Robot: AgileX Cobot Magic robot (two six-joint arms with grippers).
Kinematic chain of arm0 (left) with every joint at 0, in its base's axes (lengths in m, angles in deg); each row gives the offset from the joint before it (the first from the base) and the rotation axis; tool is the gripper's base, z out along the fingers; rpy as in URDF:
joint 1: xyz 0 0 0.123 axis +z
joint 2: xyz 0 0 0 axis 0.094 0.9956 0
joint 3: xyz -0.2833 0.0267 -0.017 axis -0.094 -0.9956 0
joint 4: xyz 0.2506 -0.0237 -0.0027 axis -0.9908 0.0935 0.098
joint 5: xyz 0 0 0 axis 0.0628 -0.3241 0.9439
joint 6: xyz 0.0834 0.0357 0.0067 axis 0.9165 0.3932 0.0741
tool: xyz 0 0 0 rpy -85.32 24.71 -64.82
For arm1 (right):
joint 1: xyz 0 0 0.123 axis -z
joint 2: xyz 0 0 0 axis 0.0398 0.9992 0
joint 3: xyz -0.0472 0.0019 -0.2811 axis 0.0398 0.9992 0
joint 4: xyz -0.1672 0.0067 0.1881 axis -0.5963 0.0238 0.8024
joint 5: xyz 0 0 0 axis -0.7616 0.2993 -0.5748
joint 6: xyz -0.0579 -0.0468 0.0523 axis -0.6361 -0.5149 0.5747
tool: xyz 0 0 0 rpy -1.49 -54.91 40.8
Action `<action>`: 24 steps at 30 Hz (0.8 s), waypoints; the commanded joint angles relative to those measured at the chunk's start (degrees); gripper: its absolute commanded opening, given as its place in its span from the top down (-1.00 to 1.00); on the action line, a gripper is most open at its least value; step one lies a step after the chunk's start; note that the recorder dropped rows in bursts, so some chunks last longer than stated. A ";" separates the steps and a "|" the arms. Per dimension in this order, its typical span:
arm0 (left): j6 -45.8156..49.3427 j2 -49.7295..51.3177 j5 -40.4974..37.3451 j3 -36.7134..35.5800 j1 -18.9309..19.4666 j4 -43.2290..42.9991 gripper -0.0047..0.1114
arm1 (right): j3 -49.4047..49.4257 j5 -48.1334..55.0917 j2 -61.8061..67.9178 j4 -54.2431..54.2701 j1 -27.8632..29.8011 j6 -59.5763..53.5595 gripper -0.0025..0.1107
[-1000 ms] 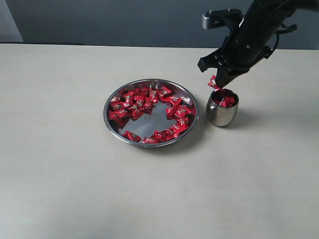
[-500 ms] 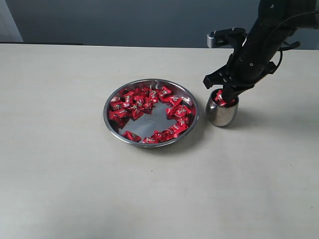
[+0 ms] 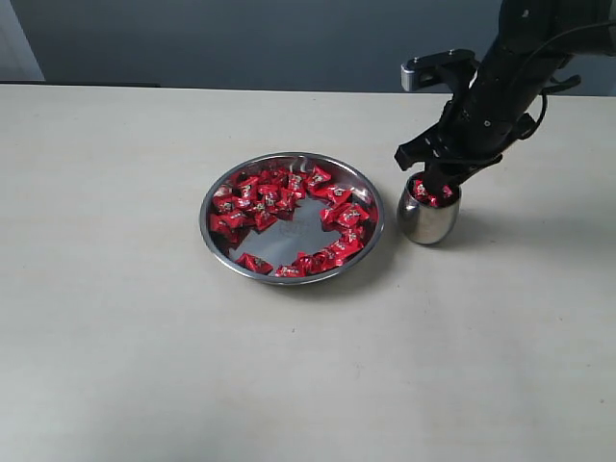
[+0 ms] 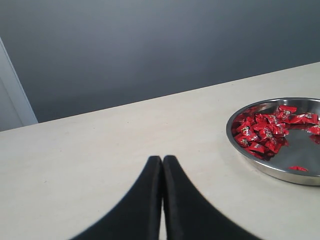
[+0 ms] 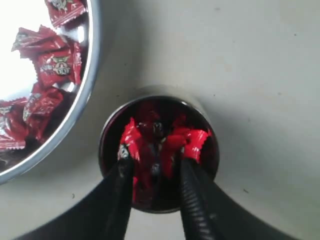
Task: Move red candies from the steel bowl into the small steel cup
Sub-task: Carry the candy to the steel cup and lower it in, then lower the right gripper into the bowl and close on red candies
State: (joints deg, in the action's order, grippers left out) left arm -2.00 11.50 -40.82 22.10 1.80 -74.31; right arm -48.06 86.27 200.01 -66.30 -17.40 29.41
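Exterior view: a wide, shallow round bowl of shiny steel [image 3: 204, 219] sits on a pale beige table [image 3: 115, 337]. Many small candies in shiny red crinkled wrappers [image 3: 258, 202] ring its bare mirror-like bottom. Just to the right of the bowl, near its rim but apart from it, stands a small polished steel cup with rounded sides [image 3: 426, 223]. The black right gripper [image 3: 433, 185] reaches down into the cup's mouth, where red wrappers show.

Left wrist view: the black left gripper [image 4: 162, 159] hangs over bare table well away from the bowl [image 4: 248, 157], its two fingers pressed together with nothing between them.

Right wrist view: the right gripper [image 5: 156, 161] has its jaws parted, with the fingertips just inside the cup [image 5: 150, 95]. Red candies [image 5: 145, 140] lie in the cup between them, and wrappers touch both tips. The bowl's rim [image 5: 85, 95] curves close beside the cup.
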 commanded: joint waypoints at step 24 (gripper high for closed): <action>-0.02 -0.28 0.36 -0.26 0.03 0.12 0.89 | 0.05 -19.10 1.40 26.98 -12.79 -17.20 0.33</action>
State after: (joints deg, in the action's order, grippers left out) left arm -2.00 11.50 -40.82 22.10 1.80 -74.31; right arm -48.06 72.53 199.12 -39.89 -27.84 13.52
